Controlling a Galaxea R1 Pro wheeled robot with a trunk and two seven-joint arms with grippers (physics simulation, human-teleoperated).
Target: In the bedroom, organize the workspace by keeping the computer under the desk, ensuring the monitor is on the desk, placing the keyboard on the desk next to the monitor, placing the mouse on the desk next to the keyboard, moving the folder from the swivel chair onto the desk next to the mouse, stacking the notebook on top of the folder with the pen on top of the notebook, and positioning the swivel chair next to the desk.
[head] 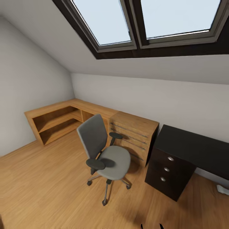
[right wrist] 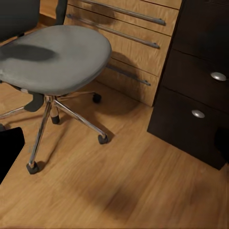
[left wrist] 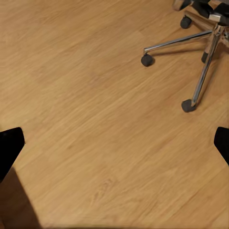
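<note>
The grey swivel chair point(head: 105, 152) stands on the wood floor in the bedroom, its seat point(right wrist: 52, 57) bare, a short way left of the black desk point(head: 194, 144) and its three-drawer unit point(head: 168, 171). My left gripper point(left wrist: 116, 143) is open over bare floor, with the chair's chrome base point(left wrist: 205, 71) just ahead. My right gripper point(right wrist: 116, 143) is open too, low, facing the seat and the black drawers point(right wrist: 200, 86). Two dark fingertips point(head: 143, 226) poke in at the head view's bottom edge. The computer, monitor, keyboard, mouse, folder, notebook and pen are out of view.
A light-wood drawer cabinet point(head: 135, 133) stands between the chair and the desk. A low open wood shelf point(head: 57, 121) runs into the left corner. Skylights point(head: 143, 22) sit in the sloped ceiling. A small white object point(head: 223, 190), cut off by the frame edge, lies on the floor under the desk.
</note>
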